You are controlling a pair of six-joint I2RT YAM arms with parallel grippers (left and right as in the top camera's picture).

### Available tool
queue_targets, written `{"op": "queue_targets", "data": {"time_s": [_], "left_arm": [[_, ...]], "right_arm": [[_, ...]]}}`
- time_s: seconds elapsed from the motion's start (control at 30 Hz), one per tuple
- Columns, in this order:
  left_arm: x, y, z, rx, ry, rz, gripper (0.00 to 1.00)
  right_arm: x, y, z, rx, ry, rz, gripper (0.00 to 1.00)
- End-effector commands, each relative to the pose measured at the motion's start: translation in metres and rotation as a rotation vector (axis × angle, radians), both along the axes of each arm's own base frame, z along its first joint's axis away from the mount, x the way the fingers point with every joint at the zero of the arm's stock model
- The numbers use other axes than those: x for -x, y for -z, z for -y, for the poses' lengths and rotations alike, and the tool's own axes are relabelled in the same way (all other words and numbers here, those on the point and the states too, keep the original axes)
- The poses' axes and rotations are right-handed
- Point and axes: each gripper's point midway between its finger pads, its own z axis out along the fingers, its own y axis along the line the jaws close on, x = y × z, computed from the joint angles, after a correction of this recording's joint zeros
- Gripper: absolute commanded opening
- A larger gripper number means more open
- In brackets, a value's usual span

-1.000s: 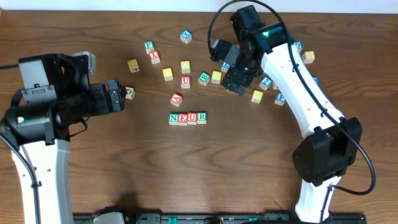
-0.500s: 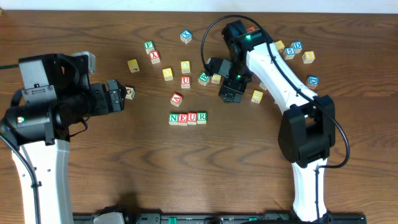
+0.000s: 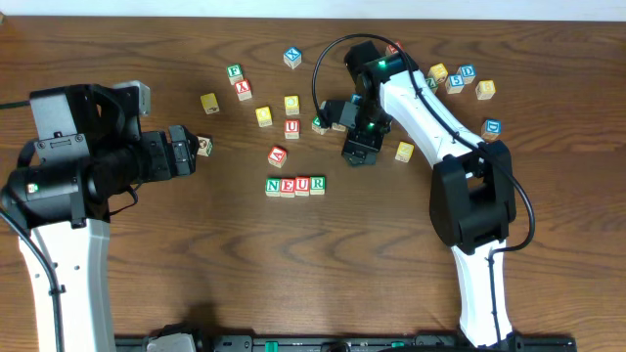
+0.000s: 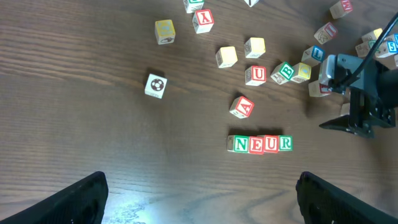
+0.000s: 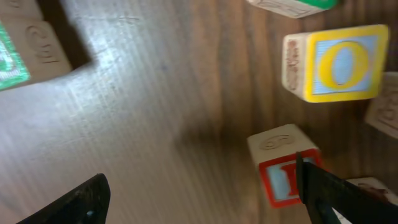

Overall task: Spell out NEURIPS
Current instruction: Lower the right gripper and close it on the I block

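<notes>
A row of cubes [image 3: 295,186] reading N, E, U, R sits touching side by side at the middle of the counter [image 3: 293,274]. Loose cubes [image 3: 291,103] lie scattered toward the far edge. The right jaws stand apart and empty, low among them, beside a red-lettered cube [image 5: 280,162] and a yellow O cube [image 5: 339,62]. The left jaws, near the left edge, gape wide and hold nothing.

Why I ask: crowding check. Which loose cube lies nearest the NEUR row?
The red A cube, skewed, near the N end of the row; all others lie farther.
</notes>
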Motion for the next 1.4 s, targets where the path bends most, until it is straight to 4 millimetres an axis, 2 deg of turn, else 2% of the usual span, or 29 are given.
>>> {"op": "queue_targets", "data": {"time_s": [0.0,0.3,0.53,1.0,1.37], "left_arm": [[0.000,-0.007,0.000,-0.004,0.008,0.022,0.95],[0.000,-0.007,0.000,-0.004,0.008,0.022,0.95],[0.000,-0.007,0.000,-0.004,0.008,0.022,0.95],[0.000,-0.007,0.000,-0.004,0.008,0.022,0.95],[0.000,-0.007,0.000,-0.004,0.008,0.022,0.95]], "right_arm": [[-0.006,0.000,0.006,0.035,-0.017,0.028,0.93],[-0.011,0.000,0.012,0.074,-0.024,0.055,0.93],[-0.018,-0.001,0.009,0.062,-0.037,0.086,0.92],[-0.020,-0.001,0.004,-0.007,-0.043,0.073,0.89],[-0.023,0.004,0.018,-0.014,-0.013,0.052,0.91]]}}
